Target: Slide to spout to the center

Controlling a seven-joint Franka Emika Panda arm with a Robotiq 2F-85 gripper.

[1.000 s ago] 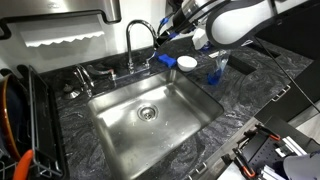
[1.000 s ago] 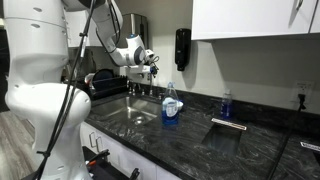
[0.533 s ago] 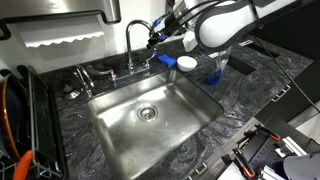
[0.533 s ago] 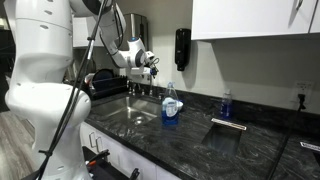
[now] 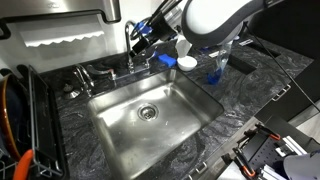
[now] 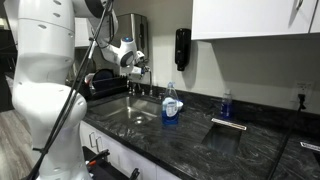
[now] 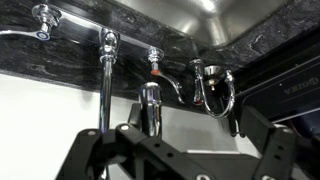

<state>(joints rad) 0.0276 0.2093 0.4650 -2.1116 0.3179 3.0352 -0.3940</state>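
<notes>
The chrome gooseneck spout (image 5: pixel 130 48) rises behind the steel sink basin (image 5: pixel 180 125), whose round drain (image 5: pixel 148 112) marks the center. My gripper (image 5: pixel 143 33) is at the spout's down-turned end and hides part of it. It also shows in an exterior view (image 6: pixel 134 63), above the faucet. In the wrist view the gripper (image 7: pixel 180 125) is open, with the spout's upright tube (image 7: pixel 104 85) to the left and its down-turned end (image 7: pixel 150 105) between the fingers, close to the left one. I cannot tell whether a finger touches it.
Short chrome handles (image 5: pixel 86 75) stand left of the spout. A white dish (image 5: pixel 187 63) and a blue soap bottle (image 5: pixel 215 70) sit on the dark counter to the right. A dish rack (image 5: pixel 15 120) is at the left. A bottle (image 6: pixel 171 105) stands at the counter's edge.
My gripper has moved left along the back of the sink, from just right of the spout. Whether the spout has turned is unclear.
</notes>
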